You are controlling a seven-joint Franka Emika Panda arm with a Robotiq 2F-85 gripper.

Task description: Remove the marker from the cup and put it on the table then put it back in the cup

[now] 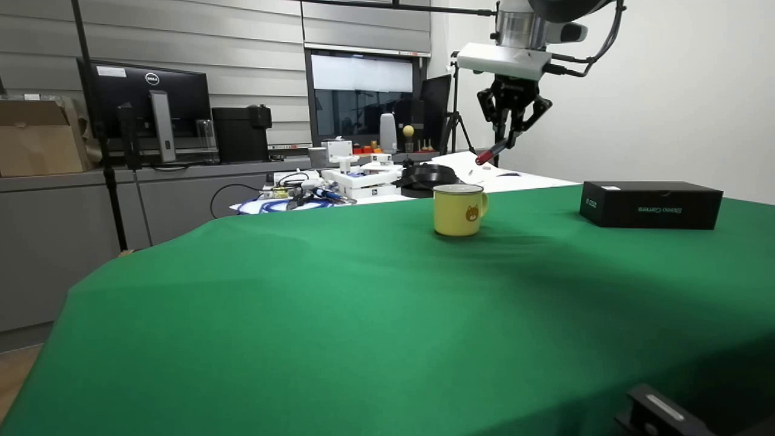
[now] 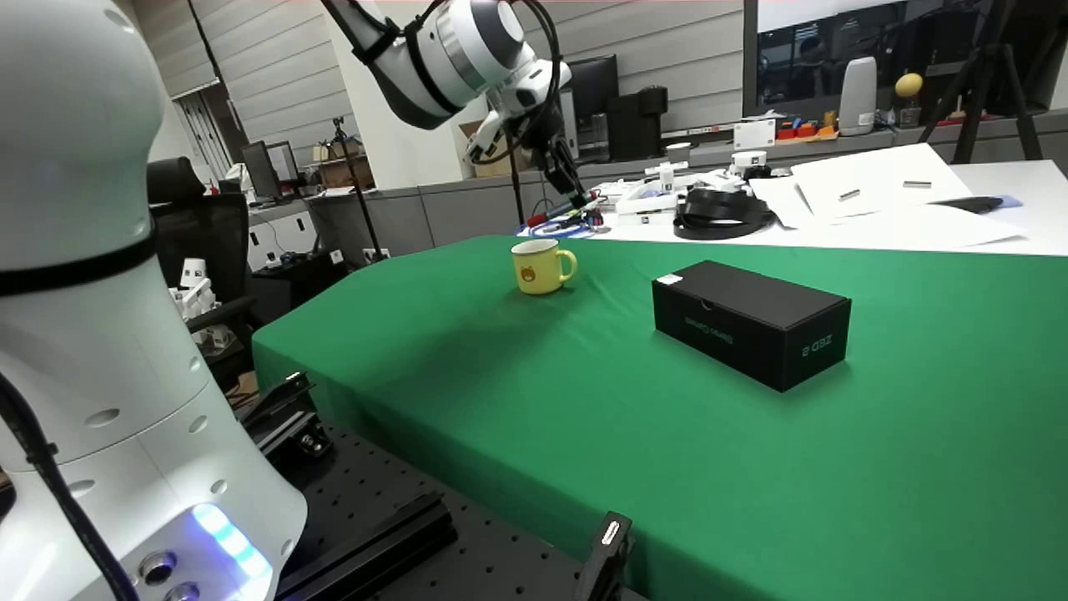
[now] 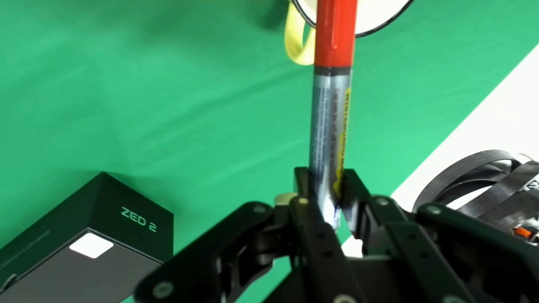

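Observation:
The marker (image 3: 330, 109) has a red cap and a grey, printed barrel. My gripper (image 3: 324, 181) is shut on the marker near its barrel end. The red cap points away from the fingers. In both exterior views the gripper (image 1: 507, 138) (image 2: 576, 197) holds the marker (image 1: 488, 154) (image 2: 542, 219), tilted, in the air above the cup's height. The yellow cup (image 1: 453, 212) (image 2: 536, 271) stands upright on the green table (image 1: 290, 321) (image 2: 517, 376). In the wrist view the marker's cap covers part of the cup (image 3: 300, 52), whose white inside shows at the top edge.
A black box (image 1: 654, 206) (image 2: 743, 325) lies on the table; it also shows in the wrist view (image 3: 126, 240). A white table (image 2: 909, 238) with papers, a black strap coil (image 2: 722, 213) and cables adjoins behind. The robot's base (image 2: 150, 467) stands at the table's edge.

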